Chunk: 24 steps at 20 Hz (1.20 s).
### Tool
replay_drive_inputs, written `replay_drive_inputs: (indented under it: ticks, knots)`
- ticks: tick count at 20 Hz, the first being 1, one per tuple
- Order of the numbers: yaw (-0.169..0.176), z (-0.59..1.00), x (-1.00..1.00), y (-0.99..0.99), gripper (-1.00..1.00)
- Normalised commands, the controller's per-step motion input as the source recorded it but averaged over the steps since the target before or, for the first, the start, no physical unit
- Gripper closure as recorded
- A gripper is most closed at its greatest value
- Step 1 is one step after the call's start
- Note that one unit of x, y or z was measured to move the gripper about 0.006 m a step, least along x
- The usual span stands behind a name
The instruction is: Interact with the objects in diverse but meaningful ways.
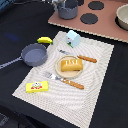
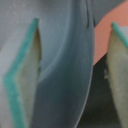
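Observation:
My gripper point(image 1: 61, 3) is at the back, over a dark grey pot point(image 1: 67, 11) that stands on the pink toy stove point(image 1: 102, 29). In the wrist view the gripper point(image 2: 72, 60) is open. The pot's curved wall point(image 2: 65, 75) stands between the teal-edged fingers point(image 2: 22, 80), close to one pad and apart from the other. On the striped mat point(image 1: 95, 85) lie a pale blue carton point(image 1: 73, 38), a bread loaf point(image 1: 71, 64) on a plate point(image 1: 60, 71), and a flat yellow box point(image 1: 37, 87); a yellow banana and a frying pan lie at the mat's left edge.
A knife point(image 1: 82, 57) lies behind the plate and a fork point(image 1: 65, 80) in front of it. The stove has dark round burners point(image 1: 89, 19). A pale pot point(image 1: 123, 17) stands at the stove's far end on the exterior view's right.

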Motion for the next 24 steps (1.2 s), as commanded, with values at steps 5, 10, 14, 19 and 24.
replay_drive_inputs:
  ticks: [5,10,14,19,24]
  knots:
    - [0.0,0.35,0.0,-0.02,-1.0]
    - [0.0,0.71,0.0,-0.18,-1.0]
    - [0.0,0.92,0.0,-0.25,-1.0]
    - [0.016,0.96,0.06,-0.23,-1.0]
    - [0.068,0.62,0.17,-0.48,-1.0]
